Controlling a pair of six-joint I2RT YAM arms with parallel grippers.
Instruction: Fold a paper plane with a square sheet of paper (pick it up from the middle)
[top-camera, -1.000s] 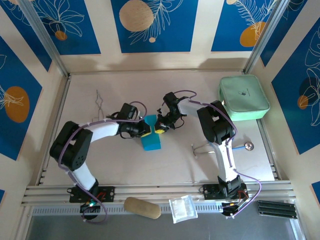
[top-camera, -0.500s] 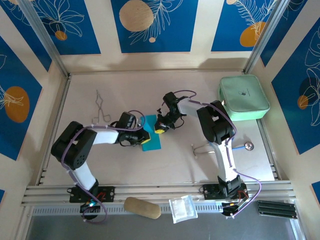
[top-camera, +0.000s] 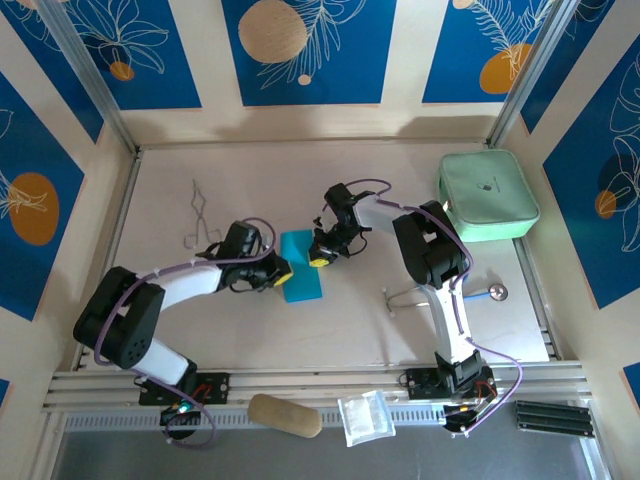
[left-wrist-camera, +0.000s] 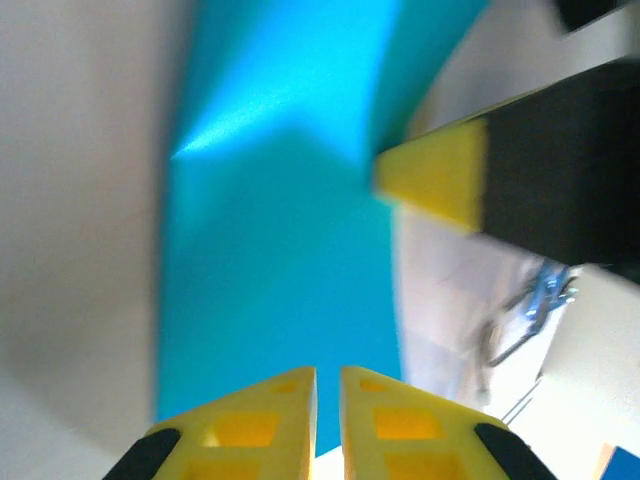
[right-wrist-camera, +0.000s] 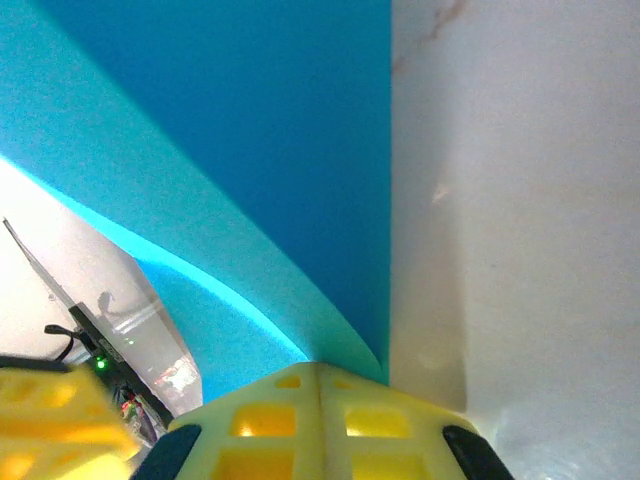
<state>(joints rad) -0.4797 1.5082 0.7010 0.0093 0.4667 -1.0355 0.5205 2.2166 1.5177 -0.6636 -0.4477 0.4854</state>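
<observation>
Top external: mint-green pouch (top-camera: 487, 195) upper right, its small dark mark unreadable. Wire tongs (top-camera: 200, 218) upper left, another metal tool (top-camera: 440, 293) right of centre. Pale table (top-camera: 400, 340), blue leaf-print walls (top-camera: 310, 50). I see the square sheet of paper (top-camera: 300, 265), folded, at centre. Right gripper (top-camera: 320, 260) pinches its right edge, jaws together. Left gripper (top-camera: 282, 272) sits at its left edge, jaws nearly together; grip unclear.
</observation>
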